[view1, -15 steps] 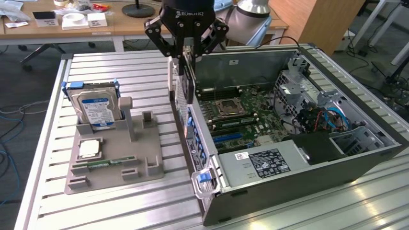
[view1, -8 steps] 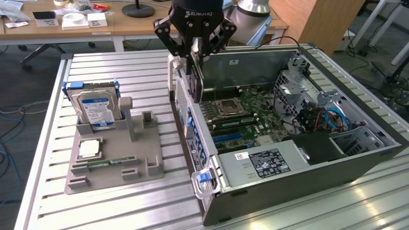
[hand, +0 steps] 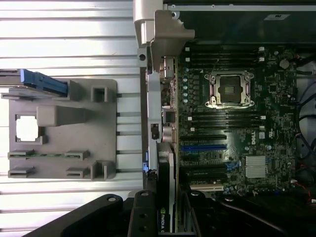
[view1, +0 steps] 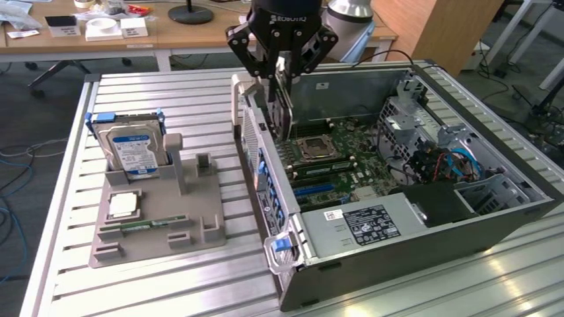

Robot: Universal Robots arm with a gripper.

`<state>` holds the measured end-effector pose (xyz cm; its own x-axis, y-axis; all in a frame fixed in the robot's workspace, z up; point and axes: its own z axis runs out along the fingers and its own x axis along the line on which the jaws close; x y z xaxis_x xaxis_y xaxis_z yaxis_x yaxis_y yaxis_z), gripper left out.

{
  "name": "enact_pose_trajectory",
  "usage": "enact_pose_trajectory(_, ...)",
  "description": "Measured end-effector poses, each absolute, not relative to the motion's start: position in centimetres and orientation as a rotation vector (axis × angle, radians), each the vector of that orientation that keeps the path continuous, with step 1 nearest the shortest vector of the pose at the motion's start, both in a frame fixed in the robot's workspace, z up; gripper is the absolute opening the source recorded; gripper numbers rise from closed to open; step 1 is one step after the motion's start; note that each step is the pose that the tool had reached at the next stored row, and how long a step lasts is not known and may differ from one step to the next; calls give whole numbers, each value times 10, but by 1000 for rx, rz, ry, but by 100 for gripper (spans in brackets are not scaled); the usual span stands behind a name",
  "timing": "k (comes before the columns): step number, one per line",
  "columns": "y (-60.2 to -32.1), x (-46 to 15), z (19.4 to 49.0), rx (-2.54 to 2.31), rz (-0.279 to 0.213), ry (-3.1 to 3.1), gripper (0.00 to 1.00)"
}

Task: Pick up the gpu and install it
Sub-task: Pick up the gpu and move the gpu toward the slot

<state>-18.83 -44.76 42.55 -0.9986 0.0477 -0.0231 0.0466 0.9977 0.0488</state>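
Black linked pincer (view1: 281, 71), white ROBOTIQ lettering (view1: 284, 20), silver arm (view1: 351, 8).

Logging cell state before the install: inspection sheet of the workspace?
Surface: slatted metal table.
Job's things: gpu edge-on, over the open case, near its rear wall.
Clutter: grey tray with hard drive, chip, memory stick.
Grippers: tool shut on gpu.
Cables: blue and red cables inside case; floor cables at the exterior view's left.
Surroundings: desk behind.
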Motion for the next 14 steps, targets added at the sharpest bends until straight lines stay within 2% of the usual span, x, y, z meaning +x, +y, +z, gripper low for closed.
enact_pose_trajectory(14,-448,-163,425,74,75,3116,27)
